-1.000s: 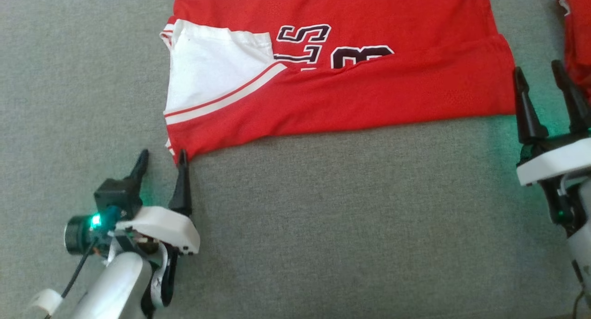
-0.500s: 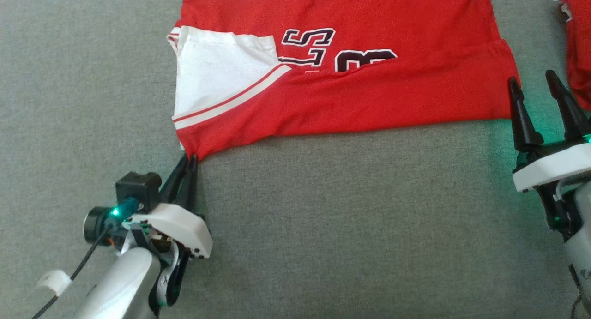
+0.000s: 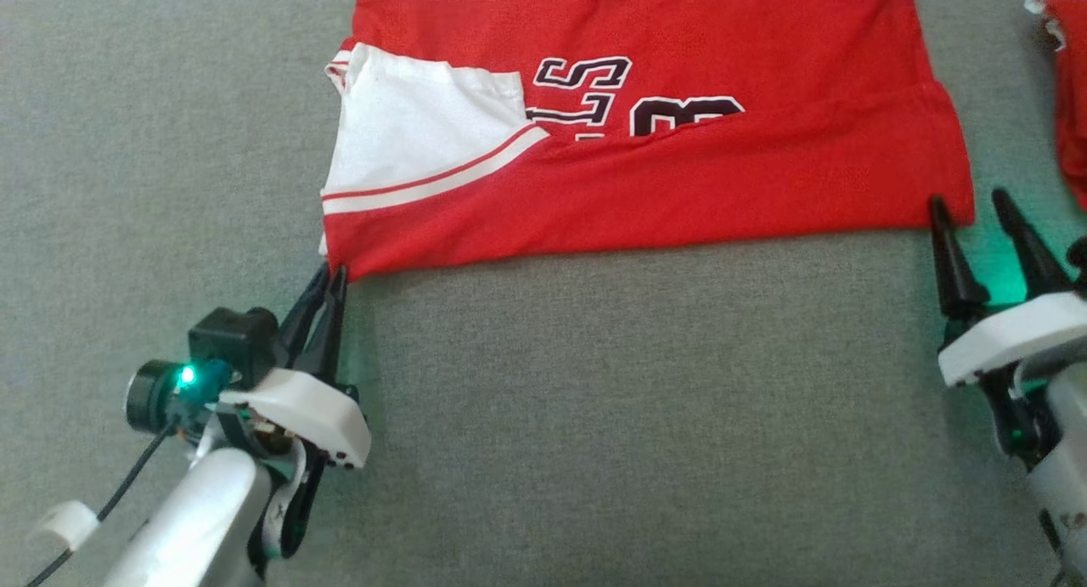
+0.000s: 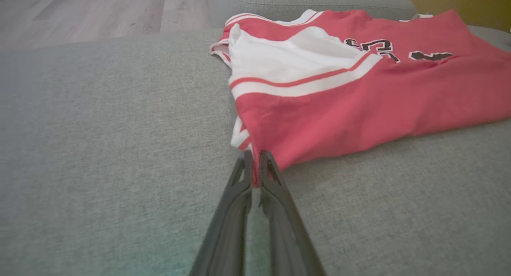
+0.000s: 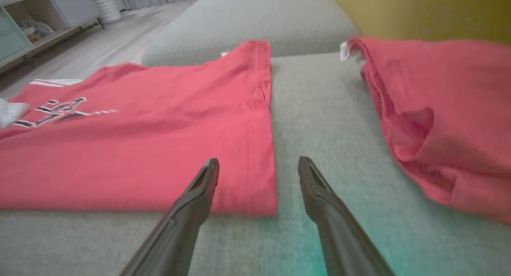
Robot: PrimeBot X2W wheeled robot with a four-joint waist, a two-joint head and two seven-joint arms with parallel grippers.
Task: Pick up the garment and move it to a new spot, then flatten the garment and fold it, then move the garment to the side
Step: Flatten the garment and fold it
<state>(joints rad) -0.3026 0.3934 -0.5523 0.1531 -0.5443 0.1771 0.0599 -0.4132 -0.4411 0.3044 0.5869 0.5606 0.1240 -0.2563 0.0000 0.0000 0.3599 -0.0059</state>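
The garment (image 3: 679,171) is a red jersey with a white sleeve panel and dark lettering. It lies flat on the grey cushion (image 3: 594,417), its near part folded over. My left gripper (image 3: 334,273) is shut on the jersey's near-left corner. In the left wrist view the fingers (image 4: 244,176) pinch red cloth of the garment (image 4: 359,100) at their tips. My right gripper (image 3: 968,200) stands open at the near-right corner. The right wrist view shows that corner of the garment (image 5: 159,148) lying between the spread fingers (image 5: 205,180), not gripped.
A second red garment (image 3: 1072,103) lies bunched at the far right, close to my right gripper, also seen as a heap (image 5: 439,108). Wooden floor (image 4: 100,8) lies beyond the cushion's far-left edge. A raised cushion (image 5: 255,24) borders the back.
My left gripper went from open to shut on the near-left corner. My right gripper drew back along the jersey's right edge to its near corner. The head camera shifted slightly.
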